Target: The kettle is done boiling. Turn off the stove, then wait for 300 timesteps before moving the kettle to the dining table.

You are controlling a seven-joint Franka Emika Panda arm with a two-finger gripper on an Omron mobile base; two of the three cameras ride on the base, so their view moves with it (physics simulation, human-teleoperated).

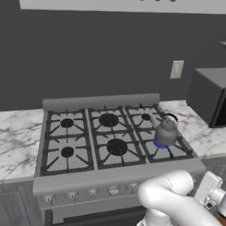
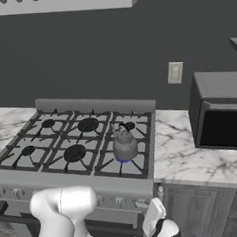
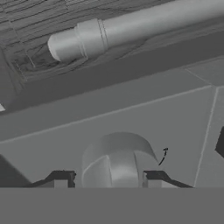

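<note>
The kettle point(image 1: 166, 131) point(image 2: 125, 144) stands upright on the front right burner of the stove point(image 1: 101, 101) point(image 2: 89, 105), with a blue flame point(image 1: 159, 144) point(image 2: 122, 161) under it. In the hand view my gripper point(image 3: 109, 179) is down at the stove's front panel. Its two dark fingertips point(image 3: 61, 179) sit on either side of a round grey knob point(image 3: 118, 159), open around it. In both base views my arm bends down in front of the range and covers the right end of the knob row. The dining table is out of view.
A dark microwave point(image 1: 212, 95) point(image 2: 222, 110) sits on the marble counter point(image 2: 188, 155) right of the stove. More marble counter point(image 1: 12, 139) runs to the left. The cabinet door's bar handle point(image 3: 131, 30) lies just beyond the knob. A wall outlet point(image 1: 177, 69) is just right of the stove.
</note>
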